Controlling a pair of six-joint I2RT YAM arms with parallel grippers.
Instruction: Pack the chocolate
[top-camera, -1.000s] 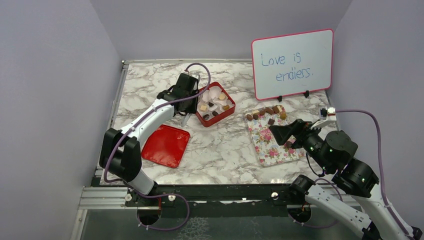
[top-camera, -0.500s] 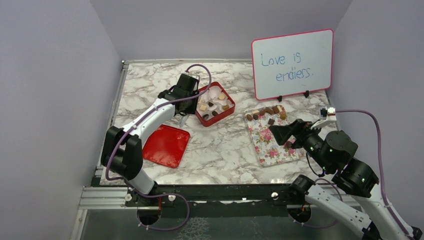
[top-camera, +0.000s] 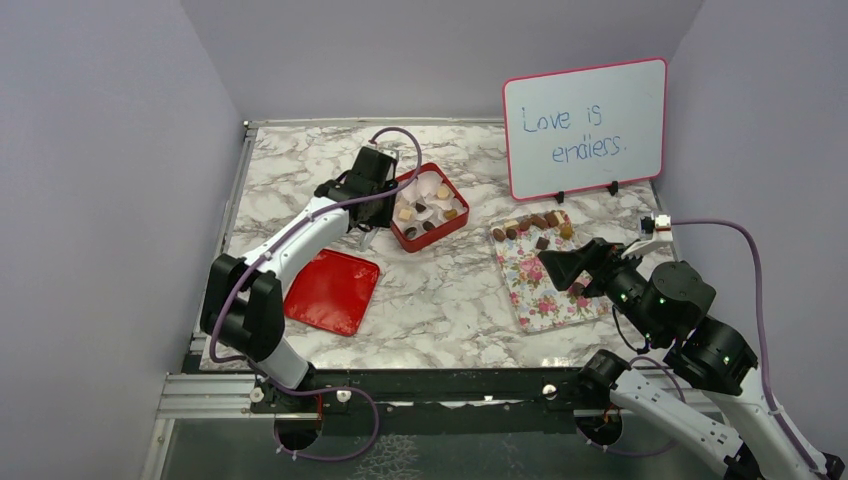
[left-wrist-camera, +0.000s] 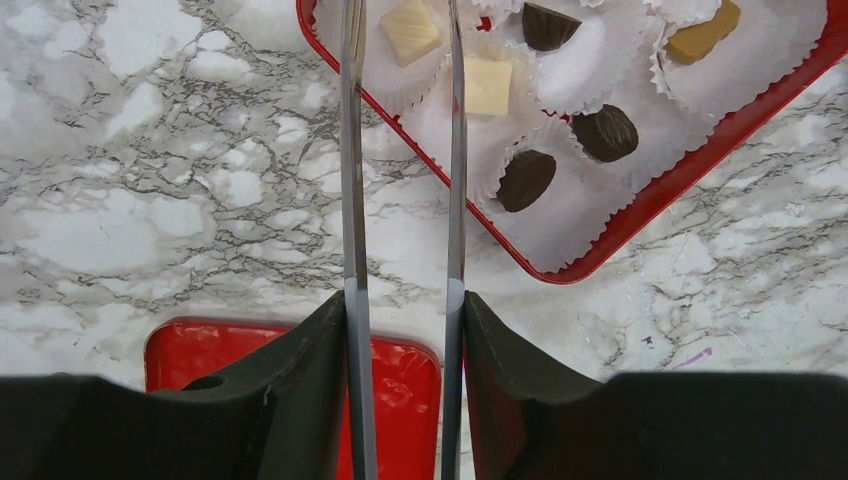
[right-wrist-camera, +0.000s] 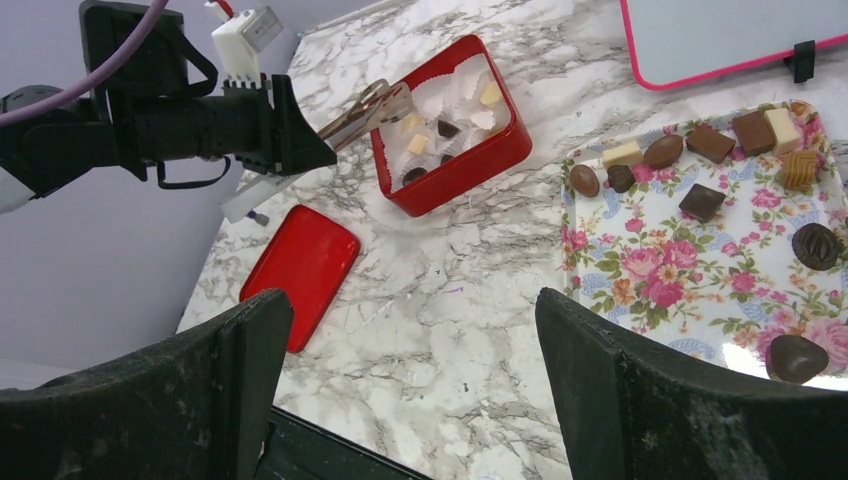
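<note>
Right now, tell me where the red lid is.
In the top view the red lid lies flat on the table's left side, near the left arm, in front-left of the red box.

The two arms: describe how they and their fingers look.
Both arms have white link shells with black joints. A purple cable loops over the left arm, another over the right arm, whose black joints carry small green lights. The left gripper has black mounts bearing long, thin metal blades as fingers. The right gripper has broad, matte black fingers.
</note>
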